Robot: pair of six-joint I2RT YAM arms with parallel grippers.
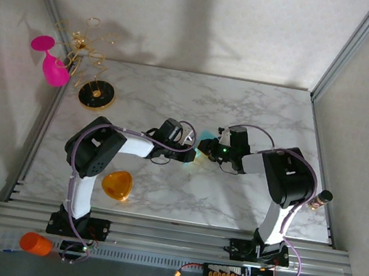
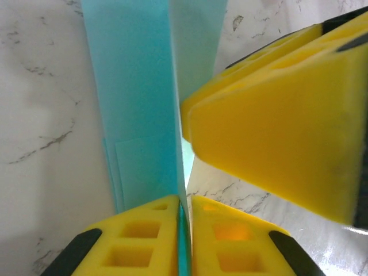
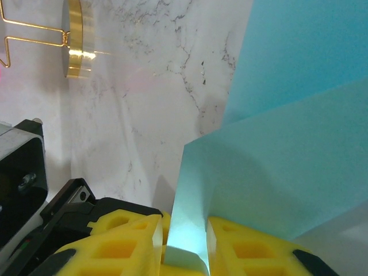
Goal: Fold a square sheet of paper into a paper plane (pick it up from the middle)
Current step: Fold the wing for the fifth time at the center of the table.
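**Gripper Fingers on the Sheet: Setting the Crease**

Yellow fingers (image 2: 144,236) of the left gripper (image 2: 184,207) were closed on the near edge of the sheet of paper (image 2: 138,103). The sheet was held over the middle of the marble table (image 1: 244,112), with one layer seen edge-on. The right gripper (image 3: 187,230) was part open around the same sheet from the opposite side, with a folded layer between its jaws. The two grippers sat just beside each other. The sheet appeared folded lengthwise but was not yet a dart, so the fold was judged partway done.

Procedure, as judged:
- One gripper was best held firm as an anchor.
- The other was best run slowly along the crease, with the layers aligned first.
- Pulling the grippers apart would likely have torn or slipped the thin paper.

Containers:
- The pink glass (image 1: 53,63) leaned by the far-left wall.
- The orange cup (image 1: 35,243) lay beside the near-left rail.
- Contents could not be made out in either.
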